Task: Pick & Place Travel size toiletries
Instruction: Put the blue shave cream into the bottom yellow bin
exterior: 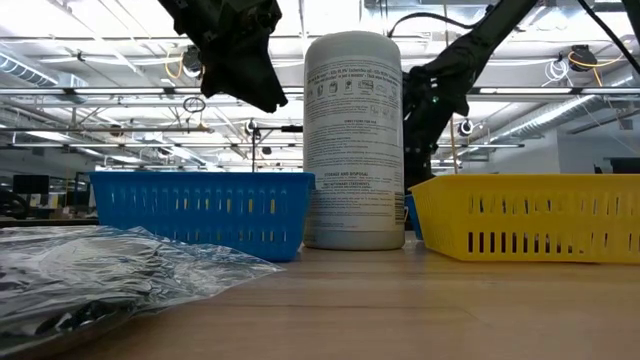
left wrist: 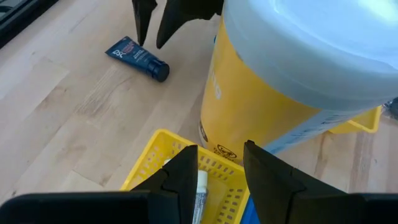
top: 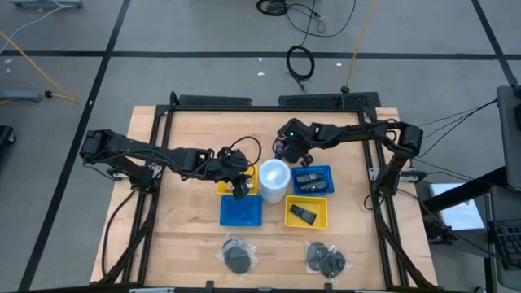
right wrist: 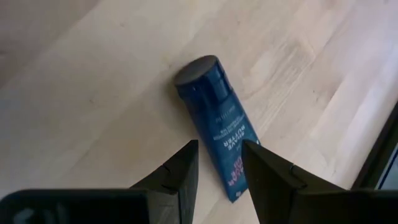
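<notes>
A dark blue tube (right wrist: 214,115) lies flat on the bare wood behind the white tub (top: 273,181), its cap end toward the tub. My right gripper (right wrist: 219,148) hangs open just above the tube's flat end, a finger on either side in its wrist view, clear of it in the left wrist view (left wrist: 155,28). My left gripper (left wrist: 221,152) stands open over a yellow basket (left wrist: 149,168) left of the tub. A white tube (left wrist: 200,193) lies in that basket, showing through the gap between the fingers.
A blue basket (top: 241,212) sits near the yellow one. Right of the tub are a blue basket (top: 313,179) and a yellow basket (top: 307,213), both holding dark items. Clear-wrapped dark round pieces (top: 237,256) (top: 326,259) lie near the front edge.
</notes>
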Robot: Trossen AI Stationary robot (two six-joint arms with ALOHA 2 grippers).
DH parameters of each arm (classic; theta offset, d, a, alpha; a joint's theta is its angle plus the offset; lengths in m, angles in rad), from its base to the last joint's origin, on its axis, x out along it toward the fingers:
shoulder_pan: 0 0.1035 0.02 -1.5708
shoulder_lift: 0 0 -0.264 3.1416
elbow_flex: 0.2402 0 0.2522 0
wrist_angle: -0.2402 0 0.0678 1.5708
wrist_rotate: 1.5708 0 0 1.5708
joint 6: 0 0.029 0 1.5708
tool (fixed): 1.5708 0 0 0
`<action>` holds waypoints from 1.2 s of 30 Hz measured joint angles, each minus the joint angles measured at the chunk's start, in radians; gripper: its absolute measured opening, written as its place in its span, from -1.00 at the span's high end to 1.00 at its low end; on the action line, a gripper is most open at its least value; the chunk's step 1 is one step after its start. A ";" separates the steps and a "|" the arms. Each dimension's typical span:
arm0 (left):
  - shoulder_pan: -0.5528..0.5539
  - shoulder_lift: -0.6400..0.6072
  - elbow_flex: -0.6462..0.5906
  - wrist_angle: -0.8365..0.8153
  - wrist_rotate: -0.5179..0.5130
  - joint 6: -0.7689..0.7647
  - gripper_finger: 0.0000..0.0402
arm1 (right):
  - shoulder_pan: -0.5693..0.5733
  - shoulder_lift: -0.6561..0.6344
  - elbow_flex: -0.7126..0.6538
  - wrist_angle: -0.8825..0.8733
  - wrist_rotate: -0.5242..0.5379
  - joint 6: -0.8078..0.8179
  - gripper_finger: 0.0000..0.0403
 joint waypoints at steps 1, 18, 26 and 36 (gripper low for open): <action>0.000 0.000 0.000 -0.001 0.000 0.000 0.36 | 0.001 0.000 -0.006 0.009 0.000 -0.008 0.43; -0.003 0.000 0.000 -0.001 0.000 0.000 0.36 | 0.006 0.004 -0.027 0.059 0.001 -0.044 0.43; -0.003 0.000 0.000 -0.001 0.000 0.000 0.36 | 0.006 0.016 -0.027 0.083 0.000 -0.046 0.43; -0.006 0.000 0.000 0.000 0.000 0.000 0.36 | 0.025 0.105 -0.022 0.179 0.004 -0.093 0.43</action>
